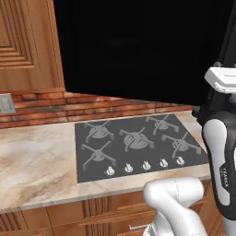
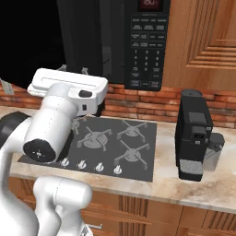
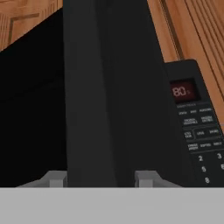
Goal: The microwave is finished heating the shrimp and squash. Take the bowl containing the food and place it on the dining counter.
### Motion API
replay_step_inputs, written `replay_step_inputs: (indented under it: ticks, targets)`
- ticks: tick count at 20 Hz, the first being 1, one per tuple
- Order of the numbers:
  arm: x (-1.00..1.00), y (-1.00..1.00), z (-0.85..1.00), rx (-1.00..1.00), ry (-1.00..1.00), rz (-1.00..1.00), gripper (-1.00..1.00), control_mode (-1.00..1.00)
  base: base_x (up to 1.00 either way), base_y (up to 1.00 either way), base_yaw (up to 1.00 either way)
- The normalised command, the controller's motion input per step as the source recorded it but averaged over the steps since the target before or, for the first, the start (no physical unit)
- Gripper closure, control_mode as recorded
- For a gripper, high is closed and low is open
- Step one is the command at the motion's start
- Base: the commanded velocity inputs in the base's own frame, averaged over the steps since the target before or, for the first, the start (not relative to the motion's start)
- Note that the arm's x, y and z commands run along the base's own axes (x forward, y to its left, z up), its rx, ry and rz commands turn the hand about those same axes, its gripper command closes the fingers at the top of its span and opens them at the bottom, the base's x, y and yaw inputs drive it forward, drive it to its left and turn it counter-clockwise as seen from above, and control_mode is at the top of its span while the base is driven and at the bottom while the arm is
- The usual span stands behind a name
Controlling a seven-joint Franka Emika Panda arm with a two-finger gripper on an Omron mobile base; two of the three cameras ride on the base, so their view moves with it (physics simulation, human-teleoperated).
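Note:
The black microwave (image 2: pixel 115 37) hangs above the cooktop, its button panel (image 3: pixel 199 127) lit with red digits. Its dark door (image 3: pixel 105 87) stands swung out, edge-on to the hand view. My gripper (image 3: pixel 101 178) is at that edge, one grey fingertip on each side of the slab, wide apart and open. In the right base view the white hand sits just below the door, with the gripper (image 2: pixel 73 69) reaching up onto it. The microwave's inside is black. The bowl, shrimp and squash are hidden. The dining counter is out of view.
A grey gas cooktop (image 1: pixel 133 143) lies in the marbled counter (image 1: pixel 32 161) directly below. A black coffee machine (image 2: pixel 194 133) stands on the counter at the right. Wooden cabinets (image 2: pixel 207 37) flank the microwave over a brick backsplash (image 1: pixel 92 108).

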Motion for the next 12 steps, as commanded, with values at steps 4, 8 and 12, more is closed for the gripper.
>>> replay_step_inputs:
  ticks: [4,8,12]
  targets:
    - [-1.00,-0.01,0.33,0.00,-0.01,0.00,-1.00,-1.00,0.00,0.00,0.00]
    - [-1.00,-0.30,0.00,0.00,-0.12,0.02,-1.00,-1.00,0.00,0.00,0.00]
    - [-1.00,-0.37,0.00,0.00,-0.11,0.02,-1.00,-1.00,0.00,0.00,0.00]
